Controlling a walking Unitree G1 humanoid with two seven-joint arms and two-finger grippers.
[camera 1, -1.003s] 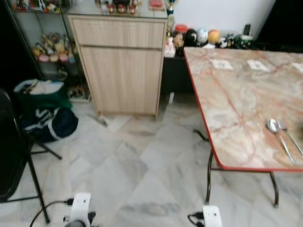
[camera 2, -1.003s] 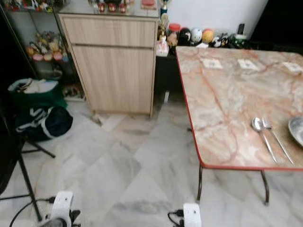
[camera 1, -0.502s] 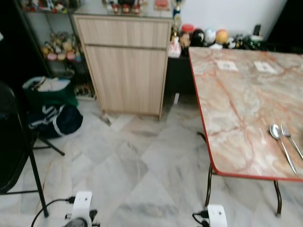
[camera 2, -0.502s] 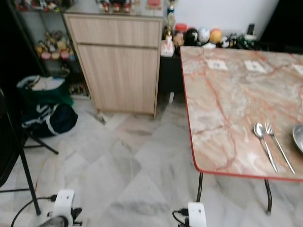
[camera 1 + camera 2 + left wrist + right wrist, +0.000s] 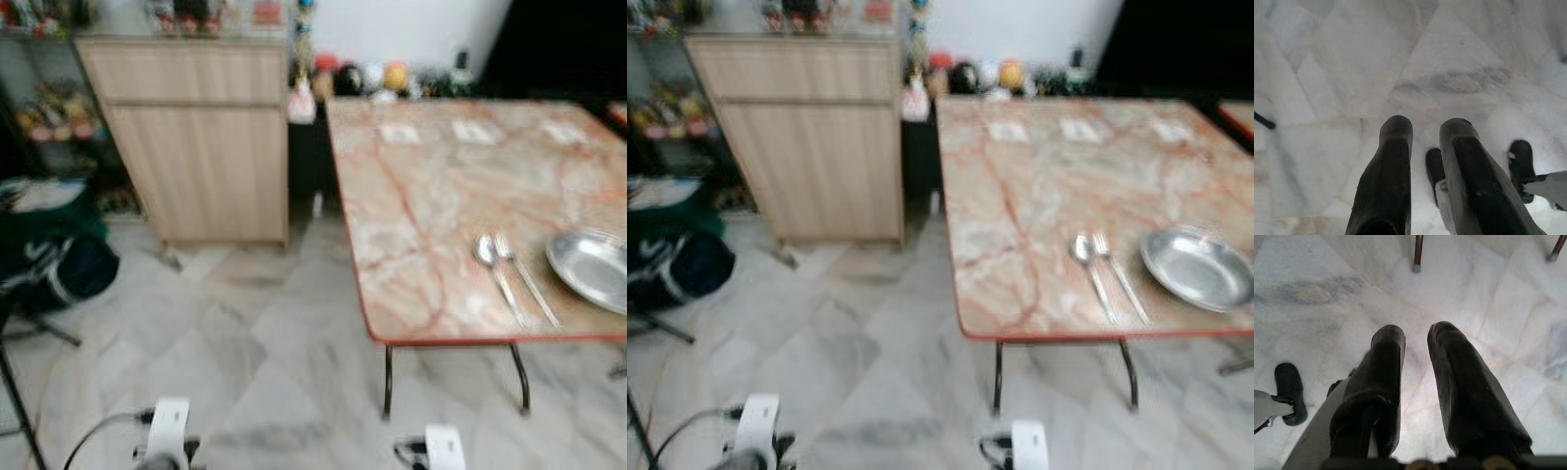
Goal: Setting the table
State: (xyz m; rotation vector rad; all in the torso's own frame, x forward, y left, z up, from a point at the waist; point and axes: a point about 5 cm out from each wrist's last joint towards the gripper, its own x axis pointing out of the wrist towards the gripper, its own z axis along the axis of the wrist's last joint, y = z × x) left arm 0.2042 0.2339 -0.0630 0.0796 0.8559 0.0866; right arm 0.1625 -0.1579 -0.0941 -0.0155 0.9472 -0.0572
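The view had swung right, bringing the plate (image 5: 1198,267) into sight on the table (image 5: 1038,186) beside the spoon (image 5: 1087,262) and fork (image 5: 1115,264); both pincers, left (image 5: 1425,147) and right (image 5: 1415,357), hung slightly parted and empty over the floor, so setting awaited approach

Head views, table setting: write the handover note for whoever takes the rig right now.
Left gripper: hangs over the floor, fingers apart, empty.
Right gripper: same, open and empty.
Table: spoon and fork lie side by side near the front edge; metal plate sits just right of them.
Done: one place seems laid.
Left: probably further places; the table's far part holds only small paper squares. Views are blurred.
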